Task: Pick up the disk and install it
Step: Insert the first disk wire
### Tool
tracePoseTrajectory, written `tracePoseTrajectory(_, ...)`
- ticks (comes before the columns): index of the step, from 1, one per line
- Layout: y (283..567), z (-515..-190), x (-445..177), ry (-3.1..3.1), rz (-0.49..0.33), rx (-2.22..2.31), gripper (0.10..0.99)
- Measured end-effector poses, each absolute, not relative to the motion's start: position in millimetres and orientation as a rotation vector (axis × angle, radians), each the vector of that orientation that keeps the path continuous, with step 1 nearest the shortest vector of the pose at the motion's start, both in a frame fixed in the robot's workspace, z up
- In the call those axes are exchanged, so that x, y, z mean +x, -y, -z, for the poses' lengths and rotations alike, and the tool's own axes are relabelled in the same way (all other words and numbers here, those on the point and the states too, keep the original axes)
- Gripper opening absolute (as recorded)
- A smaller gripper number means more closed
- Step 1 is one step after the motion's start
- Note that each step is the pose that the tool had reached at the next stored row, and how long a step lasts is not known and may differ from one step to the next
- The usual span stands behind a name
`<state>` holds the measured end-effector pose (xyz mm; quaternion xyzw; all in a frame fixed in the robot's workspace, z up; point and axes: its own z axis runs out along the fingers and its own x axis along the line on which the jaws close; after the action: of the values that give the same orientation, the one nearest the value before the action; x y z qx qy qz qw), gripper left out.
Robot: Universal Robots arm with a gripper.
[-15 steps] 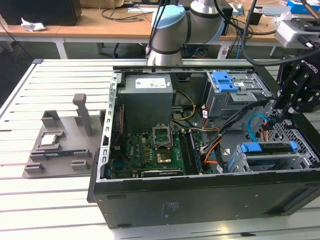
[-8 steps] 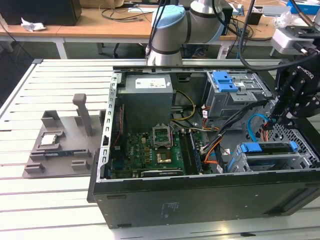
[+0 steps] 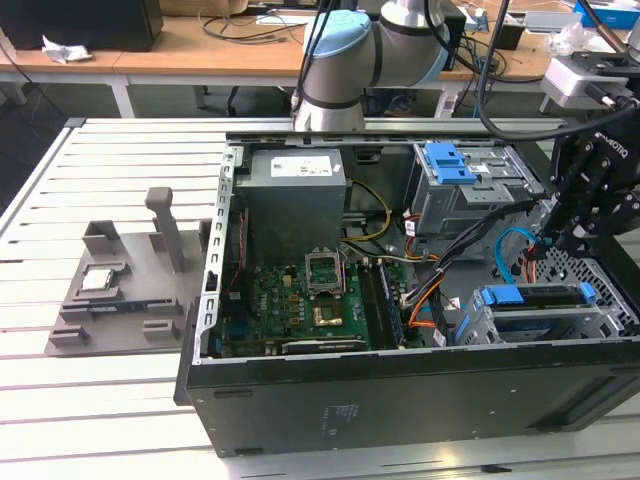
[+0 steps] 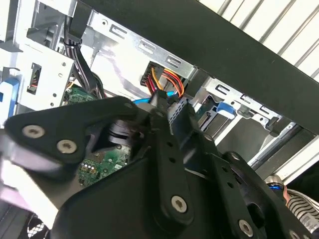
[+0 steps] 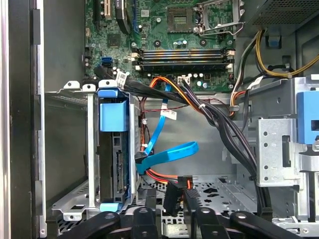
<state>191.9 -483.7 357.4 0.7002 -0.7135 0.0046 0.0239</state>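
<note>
While the arm reaches into the open computer case (image 3: 350,395) at the exterior view's right, we see its gripper (image 3: 562,240) drawn narrow, its fingers (image 5: 145,219) not yet closed on a black cable connector (image 5: 172,196) with red and orange wires. The disk (image 5: 118,164), framed by its blue bracket, sits inside the metal drive cage (image 3: 478,330) at the case's near right corner, just beside the gripper.
</note>
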Motion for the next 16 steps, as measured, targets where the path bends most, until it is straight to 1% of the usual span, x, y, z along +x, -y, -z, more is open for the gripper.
tracePoseTrajectory(3,483.7,-357.4,191.9,2.208,-0.015,2.167,0.165)
tracePoseTrajectory(16,484.9,-357.3,191.8,2.207,-0.016,2.166,0.165)
